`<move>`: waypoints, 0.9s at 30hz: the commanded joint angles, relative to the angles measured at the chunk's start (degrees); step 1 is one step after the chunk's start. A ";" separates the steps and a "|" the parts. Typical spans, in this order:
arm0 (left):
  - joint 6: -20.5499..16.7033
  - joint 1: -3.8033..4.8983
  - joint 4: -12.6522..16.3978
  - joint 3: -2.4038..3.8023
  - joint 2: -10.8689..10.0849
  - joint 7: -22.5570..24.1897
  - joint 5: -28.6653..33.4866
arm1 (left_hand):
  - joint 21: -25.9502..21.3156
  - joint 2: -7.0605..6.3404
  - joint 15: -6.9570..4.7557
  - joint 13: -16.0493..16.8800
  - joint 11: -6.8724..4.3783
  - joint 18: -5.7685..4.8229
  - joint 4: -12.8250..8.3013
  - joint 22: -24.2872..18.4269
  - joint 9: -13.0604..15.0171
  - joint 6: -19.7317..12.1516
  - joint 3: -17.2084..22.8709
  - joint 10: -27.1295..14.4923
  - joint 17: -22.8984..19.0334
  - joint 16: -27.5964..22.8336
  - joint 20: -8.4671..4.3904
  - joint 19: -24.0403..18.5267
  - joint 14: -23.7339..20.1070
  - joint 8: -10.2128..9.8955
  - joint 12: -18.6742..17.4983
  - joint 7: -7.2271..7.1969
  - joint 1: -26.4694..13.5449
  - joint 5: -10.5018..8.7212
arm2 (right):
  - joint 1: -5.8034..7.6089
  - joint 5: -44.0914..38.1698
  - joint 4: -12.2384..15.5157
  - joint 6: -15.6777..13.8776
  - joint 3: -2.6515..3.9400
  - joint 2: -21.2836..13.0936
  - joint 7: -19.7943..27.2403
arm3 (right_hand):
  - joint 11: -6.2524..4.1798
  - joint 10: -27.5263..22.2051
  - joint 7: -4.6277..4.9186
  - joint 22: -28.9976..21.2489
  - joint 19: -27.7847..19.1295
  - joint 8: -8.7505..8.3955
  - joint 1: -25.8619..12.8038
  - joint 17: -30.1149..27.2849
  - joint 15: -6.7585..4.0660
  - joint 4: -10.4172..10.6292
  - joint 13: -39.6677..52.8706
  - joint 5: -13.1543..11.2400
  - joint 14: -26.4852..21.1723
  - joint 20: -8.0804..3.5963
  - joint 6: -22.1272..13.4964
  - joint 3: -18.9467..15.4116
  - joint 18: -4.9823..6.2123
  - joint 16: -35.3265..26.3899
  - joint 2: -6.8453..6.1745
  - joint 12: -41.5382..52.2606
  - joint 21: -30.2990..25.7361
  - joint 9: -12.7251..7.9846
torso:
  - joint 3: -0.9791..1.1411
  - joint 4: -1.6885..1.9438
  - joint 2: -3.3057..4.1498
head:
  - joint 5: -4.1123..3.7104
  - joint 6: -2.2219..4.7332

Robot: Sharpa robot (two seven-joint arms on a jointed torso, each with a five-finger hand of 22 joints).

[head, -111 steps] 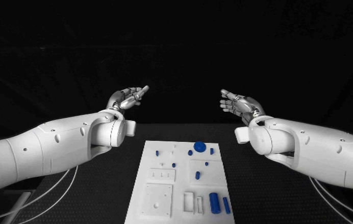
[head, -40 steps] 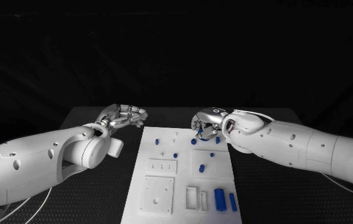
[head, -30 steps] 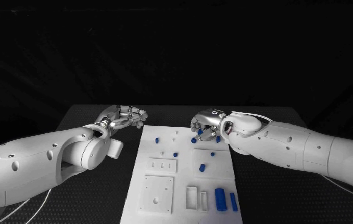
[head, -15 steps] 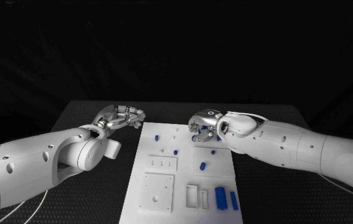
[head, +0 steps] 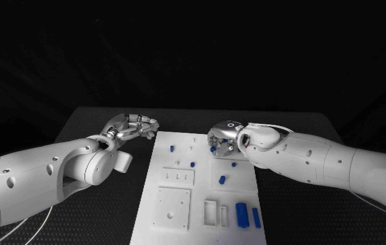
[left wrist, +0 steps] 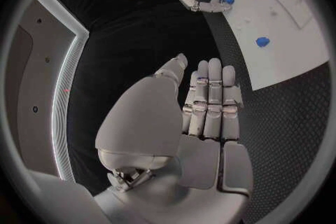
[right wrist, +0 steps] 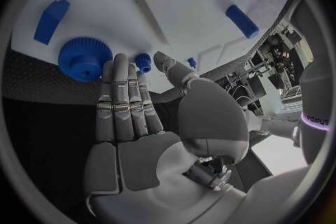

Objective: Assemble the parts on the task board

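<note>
White task board [head: 181, 189] holds scattered blue parts [head: 242, 212].

Robot lab, black table [head: 96, 122], white task board [head: 201, 200], dark backdrop

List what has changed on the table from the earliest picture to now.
Both hands have come down from mid-air: the right hand now hovers over the task board's far end, fingertips by the large blue gear, holding nothing; the left hand sits beside the board's far left corner. The blue parts stayed put.
</note>
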 commanded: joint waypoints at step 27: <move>0.93 0.04 -0.14 0.05 0.08 0.22 -0.19 | 0.41 -0.03 -0.25 0.14 -0.12 0.44 0.70 1.12 -0.06 0.60 0.04 0.46 0.18 0.17 -0.23 -0.21 -0.04 -0.39 -0.45 0.07 -0.72 -0.37 | -0.09 -4.31 0.41 2.47 0.00 0.32 -2.24 | -2.53 6.96 -2.17 2.03 5.06 1.60 1.07 3.74 -2.32 1.52 1.11 -5.76 4.04 -1.91 5.71 5.75 0.35 2.33 2.23 1.32 1.80 1.18 | -0.02 0.01 0.34 | 0.02 0.34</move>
